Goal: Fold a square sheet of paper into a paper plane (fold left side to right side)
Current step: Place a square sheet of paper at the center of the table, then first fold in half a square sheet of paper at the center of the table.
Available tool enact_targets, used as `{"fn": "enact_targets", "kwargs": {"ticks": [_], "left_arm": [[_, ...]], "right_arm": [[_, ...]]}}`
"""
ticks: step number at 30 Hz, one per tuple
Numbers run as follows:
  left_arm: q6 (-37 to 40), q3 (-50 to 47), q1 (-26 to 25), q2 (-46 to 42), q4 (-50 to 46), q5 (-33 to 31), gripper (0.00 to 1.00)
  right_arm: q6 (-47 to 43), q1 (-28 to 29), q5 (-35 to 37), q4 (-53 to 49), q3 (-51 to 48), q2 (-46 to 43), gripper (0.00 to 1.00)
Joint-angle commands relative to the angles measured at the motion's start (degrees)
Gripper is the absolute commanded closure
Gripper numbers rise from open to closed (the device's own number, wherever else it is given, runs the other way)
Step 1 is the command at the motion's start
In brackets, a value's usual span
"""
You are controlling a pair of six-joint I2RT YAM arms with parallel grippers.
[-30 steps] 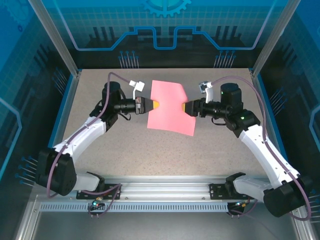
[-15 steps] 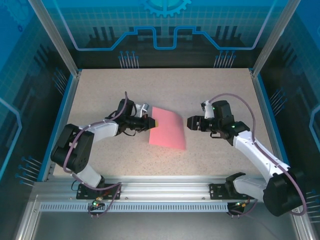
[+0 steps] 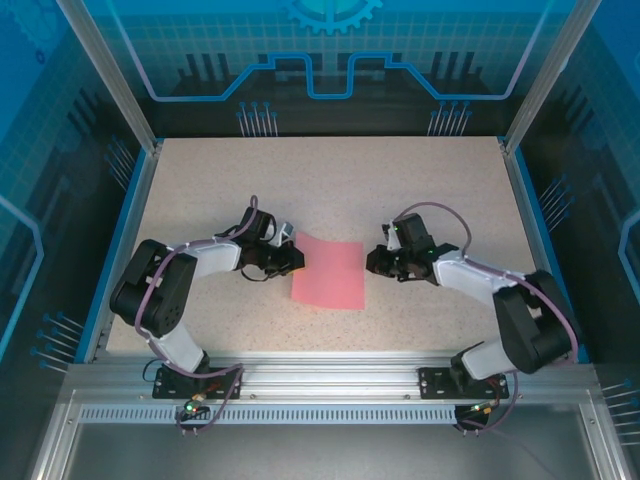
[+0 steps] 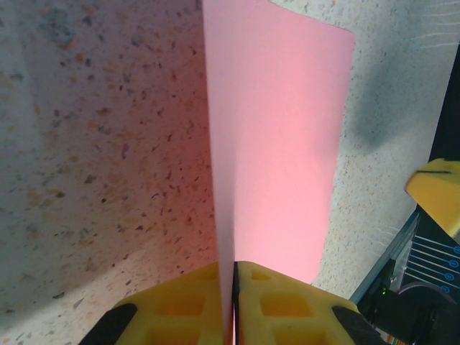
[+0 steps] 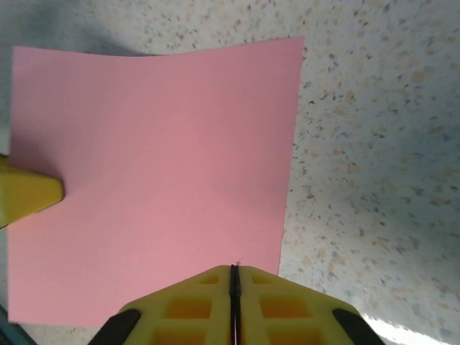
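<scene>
The square sheet of paper [image 3: 328, 275] is salmon pink and lies low on the speckled table, between the two arms. My left gripper [image 3: 299, 262] is shut on the sheet's left edge. In the left wrist view the paper [image 4: 280, 144] runs edge-on out of the closed yellow fingers [image 4: 180, 302], one part lifted and the rest spread to the right. My right gripper [image 3: 369, 262] is at the sheet's right edge. In the right wrist view its jaws [image 5: 234, 267] are shut with nothing between them, just over the flat paper [image 5: 158, 165]. No paper plane shape shows.
The table [image 3: 330, 190] is a speckled beige surface with blue walls on the left and right. An aluminium rail [image 3: 330, 375] runs along the near edge at the arm bases. The left fingertip [image 5: 29, 194] pokes in at the left of the right wrist view.
The sheet came down from mid-air at the back to the table nearer the bases. The right gripper let go of it and shut. The left gripper kept its hold.
</scene>
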Motion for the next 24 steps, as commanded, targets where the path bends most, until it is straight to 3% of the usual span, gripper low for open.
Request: {"fn": "enact_targets", "kwargs": {"ticks": [1, 8, 13, 18, 24], "left_arm": [[-0.35, 0.69, -0.37, -1.82, -2.18, -1.26, 0.89], [-0.93, 1.52, -0.62, -2.72, -2.11, 0.78, 0.79], [-1.41, 3.17, -1.64, -3.76, -2.15, 3.14, 0.63], [-1.90, 6.28, -3.79, -2.66, -2.63, 4.51, 0.49], [-3.70, 8.93, -6.69, 1.13, -0.74, 5.06, 0.41]], "right_arm": [[1.27, 1.70, 0.21, 1.43, 3.66, 4.39, 0.93], [0.95, 3.99, 1.95, -2.92, 8.52, 12.34, 0.94], [0.01, 4.70, 3.65, -6.72, 9.34, 14.85, 0.94], [-0.90, 4.89, 4.15, -8.11, 9.38, 15.86, 0.94], [-1.09, 4.80, 3.53, -3.87, 7.74, 13.94, 0.93]]}}
